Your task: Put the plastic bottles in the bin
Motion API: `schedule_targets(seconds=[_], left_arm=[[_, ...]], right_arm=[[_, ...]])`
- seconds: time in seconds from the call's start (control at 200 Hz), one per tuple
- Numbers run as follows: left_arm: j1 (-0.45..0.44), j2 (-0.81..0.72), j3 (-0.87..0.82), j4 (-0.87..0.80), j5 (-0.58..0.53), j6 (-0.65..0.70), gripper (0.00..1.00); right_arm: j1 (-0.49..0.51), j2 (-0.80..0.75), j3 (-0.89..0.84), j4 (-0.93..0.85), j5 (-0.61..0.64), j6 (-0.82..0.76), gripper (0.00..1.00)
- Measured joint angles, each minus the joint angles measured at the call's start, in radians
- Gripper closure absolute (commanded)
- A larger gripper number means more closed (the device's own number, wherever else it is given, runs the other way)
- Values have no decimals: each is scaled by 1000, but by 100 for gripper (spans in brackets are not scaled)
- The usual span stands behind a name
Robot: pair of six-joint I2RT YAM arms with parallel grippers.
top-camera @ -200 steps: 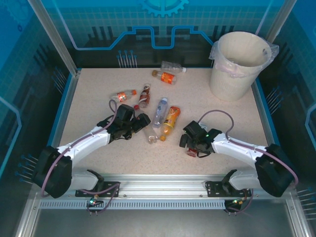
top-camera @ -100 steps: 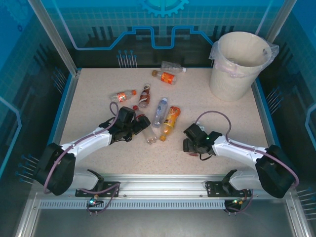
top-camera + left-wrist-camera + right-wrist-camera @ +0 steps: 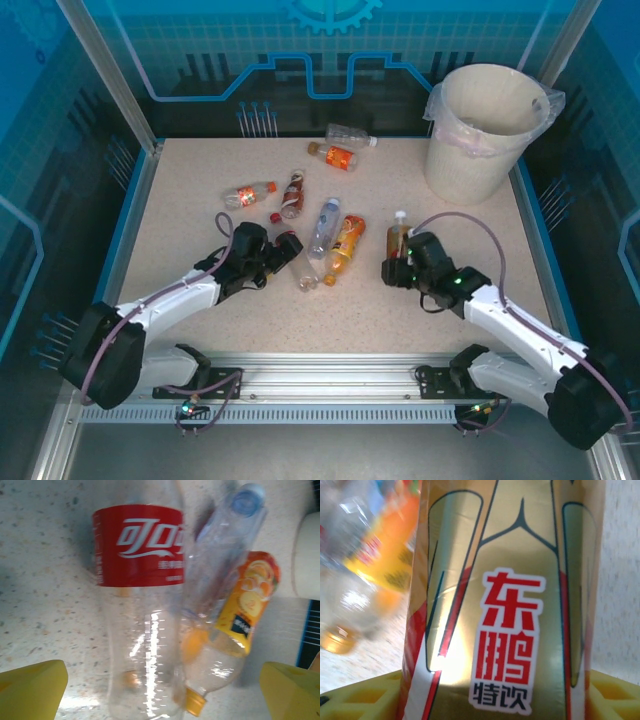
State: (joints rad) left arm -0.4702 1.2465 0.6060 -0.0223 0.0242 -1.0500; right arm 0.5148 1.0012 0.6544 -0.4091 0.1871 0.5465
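Observation:
My right gripper (image 3: pixel 402 266) is shut on a gold-labelled plastic bottle (image 3: pixel 398 238), which is held tilted in the air with its pale cap toward the back. In the right wrist view that bottle (image 3: pixel 505 605) runs between the yellow fingers (image 3: pixel 360 697). My left gripper (image 3: pixel 284 250) is open and straddles a clear, red-labelled bottle (image 3: pixel 140 605) lying on the table, its fingers (image 3: pixel 30 690) wide on either side. Beside it lie a blue-capped clear bottle (image 3: pixel 324 226) and an orange-labelled one (image 3: pixel 346 243). The cream bin (image 3: pixel 487 140) stands at the far right corner.
Further back lie a dark-red bottle (image 3: pixel 292 194), a red-and-orange bottle (image 3: pixel 249 192), an orange-labelled bottle (image 3: pixel 335 156) and a clear one (image 3: pixel 350 133). A raised blue rim (image 3: pixel 135 215) edges the speckled table (image 3: pixel 180 170).
My right gripper closed on the gold-labelled bottle near the front, lifted it and carried it back and slightly right. My left gripper stayed over the red-labelled bottle, still open.

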Motion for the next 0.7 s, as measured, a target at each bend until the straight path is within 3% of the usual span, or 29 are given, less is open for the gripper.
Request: schedule_targets(seconds=[0.325, 0.7], left_arm=[[-12, -35, -53, 82, 1, -56, 1], [-58, 18, -51, 80, -24, -51, 1]], right_arm=[[-234, 137, 451, 132, -208, -18, 50], [-505, 437, 816, 273, -264, 223, 47]])
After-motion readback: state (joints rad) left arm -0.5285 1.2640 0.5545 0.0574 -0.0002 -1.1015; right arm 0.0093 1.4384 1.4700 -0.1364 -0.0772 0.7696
